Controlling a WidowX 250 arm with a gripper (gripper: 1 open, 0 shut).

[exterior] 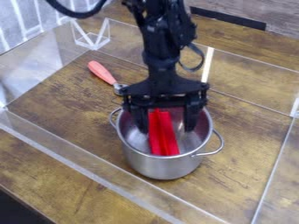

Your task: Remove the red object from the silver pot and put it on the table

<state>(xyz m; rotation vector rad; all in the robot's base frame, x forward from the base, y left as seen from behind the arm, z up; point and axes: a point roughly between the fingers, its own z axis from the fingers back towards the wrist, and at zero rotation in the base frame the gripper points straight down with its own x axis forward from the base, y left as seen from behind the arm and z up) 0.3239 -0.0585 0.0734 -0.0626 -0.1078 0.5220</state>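
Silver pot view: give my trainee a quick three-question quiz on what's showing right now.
1. True or false: the red object already lies on the table.
2. The gripper is: A) shut on the salmon-handled spoon; B) open, pointing down, its fingers either side of the red object in the silver pot; C) lifted well clear of the pot.
3. Where does the spoon lie relative to the pot in the picture?

Key
1. False: it is still inside the pot.
2. B
3. On the table outside the pot, up and to the left of it.
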